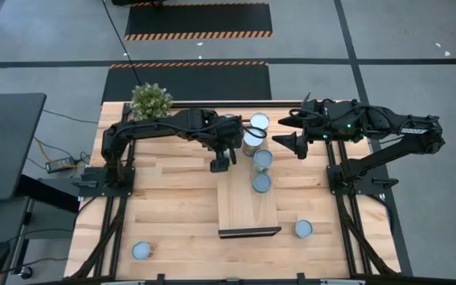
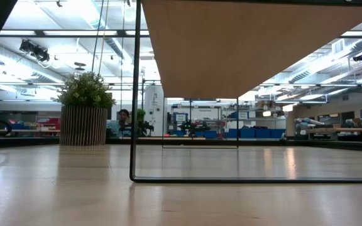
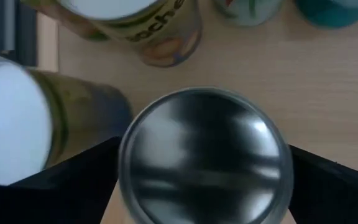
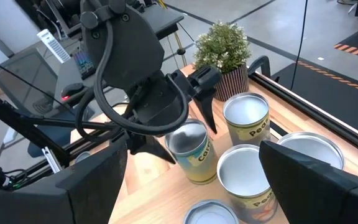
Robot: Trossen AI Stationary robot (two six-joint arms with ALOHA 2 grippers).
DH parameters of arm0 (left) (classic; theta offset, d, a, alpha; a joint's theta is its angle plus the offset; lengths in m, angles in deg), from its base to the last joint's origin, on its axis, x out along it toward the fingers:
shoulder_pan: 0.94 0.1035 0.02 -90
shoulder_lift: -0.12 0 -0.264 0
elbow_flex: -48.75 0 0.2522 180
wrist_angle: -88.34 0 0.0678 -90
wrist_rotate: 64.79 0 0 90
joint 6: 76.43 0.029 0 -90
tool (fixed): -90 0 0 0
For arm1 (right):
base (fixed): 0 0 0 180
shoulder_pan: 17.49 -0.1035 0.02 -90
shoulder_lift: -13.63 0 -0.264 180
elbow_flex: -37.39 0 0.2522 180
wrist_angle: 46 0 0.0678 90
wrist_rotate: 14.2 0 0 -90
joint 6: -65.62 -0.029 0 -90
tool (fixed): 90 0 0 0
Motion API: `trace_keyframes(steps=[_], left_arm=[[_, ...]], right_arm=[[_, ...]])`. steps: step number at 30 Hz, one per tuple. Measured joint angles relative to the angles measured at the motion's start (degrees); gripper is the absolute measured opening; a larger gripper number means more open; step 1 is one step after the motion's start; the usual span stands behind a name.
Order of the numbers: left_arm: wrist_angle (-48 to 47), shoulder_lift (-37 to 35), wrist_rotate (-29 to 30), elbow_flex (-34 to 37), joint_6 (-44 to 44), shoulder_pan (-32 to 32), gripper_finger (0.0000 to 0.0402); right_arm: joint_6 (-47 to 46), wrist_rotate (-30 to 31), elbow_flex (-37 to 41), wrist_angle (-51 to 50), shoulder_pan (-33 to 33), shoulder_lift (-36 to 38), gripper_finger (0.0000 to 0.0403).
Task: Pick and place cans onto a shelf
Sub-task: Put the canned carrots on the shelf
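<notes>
Left gripper (image 4: 188, 134) sits at the shelf's (image 1: 240, 210) far end, fingers spread wide either side of a can (image 4: 191, 151), w/o clamping it. More cans (image 1: 261, 171) stand in a row along the shelf's right edge; two others rest near the table's (image 1: 172, 194) front corners. Right gripper (image 1: 283, 141), jaws apart, empty, waits beyond the far right. Risk, as judged: the cans are packed tight, so lifting off crooked could knock a neighbour over.
</notes>
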Motion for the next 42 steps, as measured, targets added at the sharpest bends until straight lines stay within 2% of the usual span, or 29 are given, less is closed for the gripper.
trace_keyframes(steps=[6,13,20,25,33,42], left_arm=[[-1.6,-0.1,6.2,0.0,5.3,-2.3,0.0397],[0.2,-0.1,6.7,0.0,12.3,-3.9,0.0391],[4.8,-0.1,6.8,0.0,12.5,-4.1,0.039],[4.8,-0.2,7.1,0.0,12.3,-5.1,0.039],[3.5,-3.7,16.1,-0.1,13.2,-8.8,0.0389],[-2.1,-5.0,16.4,1.1,10.7,-6.2,0.0389]], right_arm=[[0.0,-0.2,0.0,0.0,0.0,0.0,0.0373],[0.0,-0.2,0.0,0.0,0.0,0.0,0.0373],[-0.9,-0.6,0.0,0.0,-0.1,0.0,0.0373],[-0.8,-0.7,0.0,0.0,-0.1,0.0,0.0373],[0.2,-0.7,0.0,0.0,-0.1,0.0,0.0373],[0.9,-0.7,0.0,0.4,-0.1,0.0,0.0373]])
